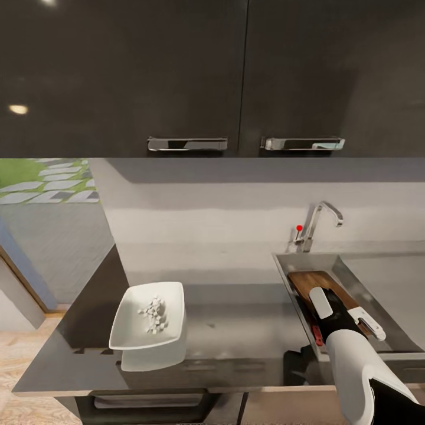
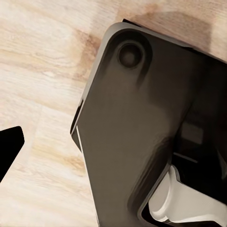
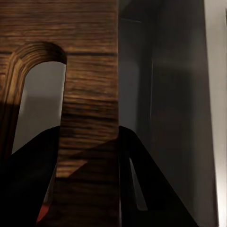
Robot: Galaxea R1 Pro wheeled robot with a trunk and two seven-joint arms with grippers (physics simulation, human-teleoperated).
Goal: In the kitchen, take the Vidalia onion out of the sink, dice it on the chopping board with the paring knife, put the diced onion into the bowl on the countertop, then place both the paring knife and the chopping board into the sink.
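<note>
Reaching into the sink (image 1: pixel 342 262), the right hand (image 1: pixel 330 307) grips the brown chopping board (image 3: pixel 90 94) between its fingers, while the white bowl (image 1: pixel 150 324) sits far left on the counter (image 1: pixel 236 330).

One bowl (image 1: pixel 150 327) sits on one countertop (image 1: pixel 236 330), holding a heap of diced onion pieces (image 1: pixel 153 314) too small to count. One sink (image 1: pixel 354 265) contains one chopping board (image 1: pixel 307 282). One tap (image 1: pixel 319 224) stands behind it. Two cabinet handles (image 1: pixel 187 143) show above.
</note>
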